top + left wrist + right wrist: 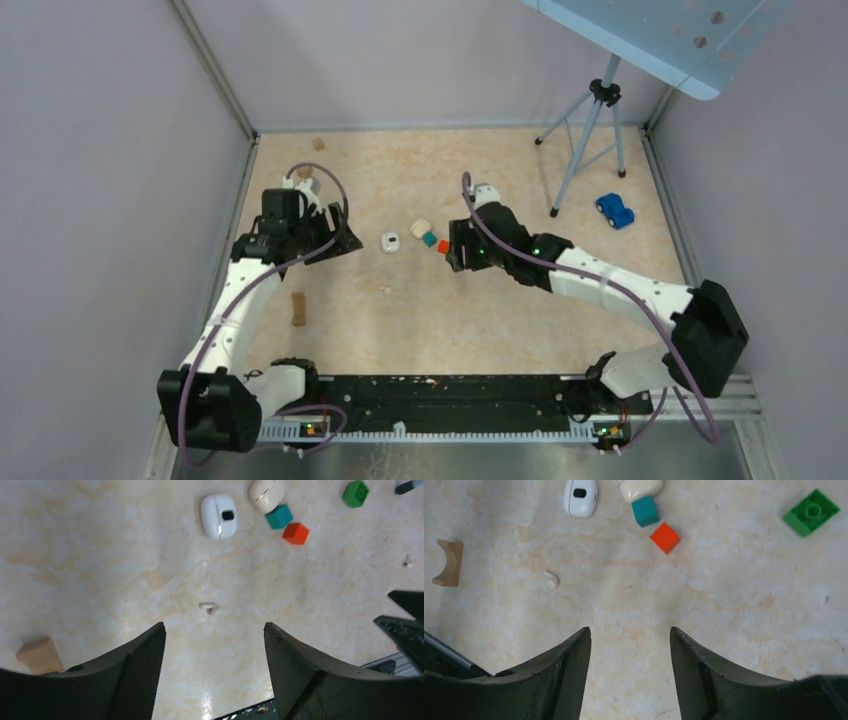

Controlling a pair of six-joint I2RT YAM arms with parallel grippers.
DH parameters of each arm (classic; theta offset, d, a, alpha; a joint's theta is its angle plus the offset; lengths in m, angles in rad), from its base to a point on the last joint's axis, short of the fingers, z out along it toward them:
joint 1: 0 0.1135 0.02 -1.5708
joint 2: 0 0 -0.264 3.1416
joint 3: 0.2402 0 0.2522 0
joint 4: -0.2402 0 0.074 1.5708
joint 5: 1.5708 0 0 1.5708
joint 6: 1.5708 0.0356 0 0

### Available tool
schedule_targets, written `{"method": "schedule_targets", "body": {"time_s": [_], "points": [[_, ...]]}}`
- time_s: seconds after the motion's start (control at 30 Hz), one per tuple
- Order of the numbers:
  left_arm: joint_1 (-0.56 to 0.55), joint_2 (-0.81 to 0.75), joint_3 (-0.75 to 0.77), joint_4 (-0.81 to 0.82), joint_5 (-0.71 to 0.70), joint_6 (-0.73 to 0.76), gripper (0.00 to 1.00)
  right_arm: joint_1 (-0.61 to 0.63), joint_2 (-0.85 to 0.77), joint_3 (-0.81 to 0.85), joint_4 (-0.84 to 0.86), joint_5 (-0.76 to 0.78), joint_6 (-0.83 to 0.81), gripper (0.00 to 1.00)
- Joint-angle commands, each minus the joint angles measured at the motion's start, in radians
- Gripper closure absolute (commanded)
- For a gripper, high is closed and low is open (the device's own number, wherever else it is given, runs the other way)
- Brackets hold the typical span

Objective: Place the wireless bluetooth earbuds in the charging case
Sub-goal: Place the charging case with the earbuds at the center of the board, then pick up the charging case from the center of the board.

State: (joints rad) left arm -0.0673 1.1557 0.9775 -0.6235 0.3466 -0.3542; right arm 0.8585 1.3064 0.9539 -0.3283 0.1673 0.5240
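Top external view: both arms reach out over the pale speckled table (520,330). The left gripper (214,630) is spread wide, with nothing between its black fingers (135,675). The right gripper (629,632) is spread wide too and holds nothing. Both hang above bare table.

One tiny white plastic earbud with a short stem (209,607) lies on the table by itself, just past the left gripper's fingertips. It is well apart from the small cream-beige rounded plastic charging case (267,494). From above the earbud is only a pale speck. I can find just this one.

The charging case sits farther out, between the two grippers. Both wrist views cut its top off, so I cannot tell if its lid is up or down. A small teal cube (279,516) sits right against it, and a small orange-red cube (295,533) is just beside that. A white rounded plastic pod with a small dark window (219,515) lies near the case, on its left.

A green toy brick (810,512) shows in the wrist views, but from above I cannot find it. A tan wooden block (40,655) is partly hidden behind a left finger.
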Motion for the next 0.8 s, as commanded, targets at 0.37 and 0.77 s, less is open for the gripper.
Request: {"method": "schedule_targets", "body": {"time_s": [0.37,0.77], "points": [[-0.002,-0.129,-0.107,-0.213,-0.131,-0.115,0.22,-0.021,0.571,0.498,0.027,-0.024,-0.301,0.3],[-0.002,-0.134,-0.087,-0.212,-0.11,-0.092,0.22,-0.057,0.798,0.662,0.01,-0.023,-0.428,0.23]]}}
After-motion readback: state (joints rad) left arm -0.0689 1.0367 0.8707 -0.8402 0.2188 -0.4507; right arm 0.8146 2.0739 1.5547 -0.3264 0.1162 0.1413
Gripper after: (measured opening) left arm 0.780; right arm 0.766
